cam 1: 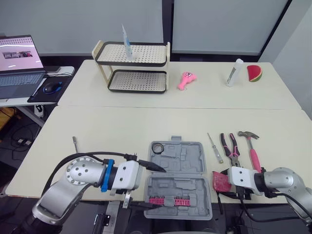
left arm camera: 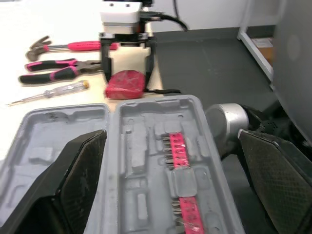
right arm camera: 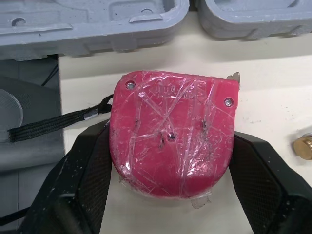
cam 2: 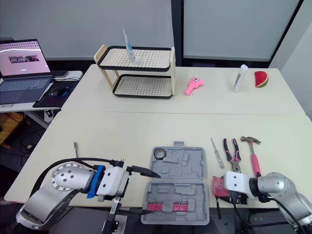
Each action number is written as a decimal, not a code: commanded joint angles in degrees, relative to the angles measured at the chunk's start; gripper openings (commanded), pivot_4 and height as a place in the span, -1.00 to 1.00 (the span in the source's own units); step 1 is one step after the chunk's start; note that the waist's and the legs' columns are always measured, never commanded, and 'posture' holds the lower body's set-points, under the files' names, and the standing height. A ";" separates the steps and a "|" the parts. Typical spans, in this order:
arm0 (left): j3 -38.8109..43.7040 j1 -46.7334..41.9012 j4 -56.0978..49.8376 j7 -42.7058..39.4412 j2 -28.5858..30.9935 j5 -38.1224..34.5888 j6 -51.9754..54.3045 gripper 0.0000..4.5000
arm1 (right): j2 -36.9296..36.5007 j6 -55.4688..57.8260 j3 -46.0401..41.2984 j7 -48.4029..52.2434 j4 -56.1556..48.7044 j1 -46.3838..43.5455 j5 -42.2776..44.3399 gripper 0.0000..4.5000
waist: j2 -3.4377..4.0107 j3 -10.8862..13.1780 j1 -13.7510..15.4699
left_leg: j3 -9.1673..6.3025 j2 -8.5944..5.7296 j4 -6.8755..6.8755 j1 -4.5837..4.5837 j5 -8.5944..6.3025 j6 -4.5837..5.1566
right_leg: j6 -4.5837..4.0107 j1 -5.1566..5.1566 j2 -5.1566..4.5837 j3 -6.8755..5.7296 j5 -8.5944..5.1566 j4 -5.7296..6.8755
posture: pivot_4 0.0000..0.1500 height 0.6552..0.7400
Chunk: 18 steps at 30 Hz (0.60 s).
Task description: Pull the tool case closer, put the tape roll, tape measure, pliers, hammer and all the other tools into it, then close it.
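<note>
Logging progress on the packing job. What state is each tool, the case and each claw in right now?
tool case: open, lying flat.
tape roll: in the case.
tape measure: on the table, unpacked.
pliers: on the table.
hammer: on the table.
screwdriver: on the table.
left claw: open over the case.
right claw: at the tape measure, gripping it.
laptop: open, screen lit.
</note>
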 commanded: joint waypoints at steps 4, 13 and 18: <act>4.33 -4.94 -0.19 4.36 1.03 -2.89 8.62 1.00 | -7.26 10.82 -1.08 8.56 -9.83 -12.94 2.05 0.40 | 0.02 0.02 -0.30 | -0.01 0.01 -0.03 0.01 0.00 0.00 | 0.00 -0.02 0.02 -0.02 0.00 -0.01 | 1.00 0.74; 4.08 -10.47 -0.02 7.30 2.12 -1.66 15.01 1.00 | -2.81 24.03 14.49 19.09 -6.30 -38.64 -3.33 0.40 | 0.00 0.03 -0.15 | -0.09 -0.03 0.03 -0.20 0.01 -0.02 | 0.00 -0.16 -0.03 -0.03 0.00 -0.04 | 1.00 0.74; 2.83 -10.72 0.34 6.73 3.50 0.73 14.82 1.00 | 3.95 23.99 22.26 21.24 0.02 -45.78 -6.95 0.40 | -0.01 0.04 -0.32 | -0.09 -0.04 0.03 -0.18 0.02 -0.04 | 0.00 -0.20 -0.04 -0.06 0.00 -0.02 | 1.00 0.74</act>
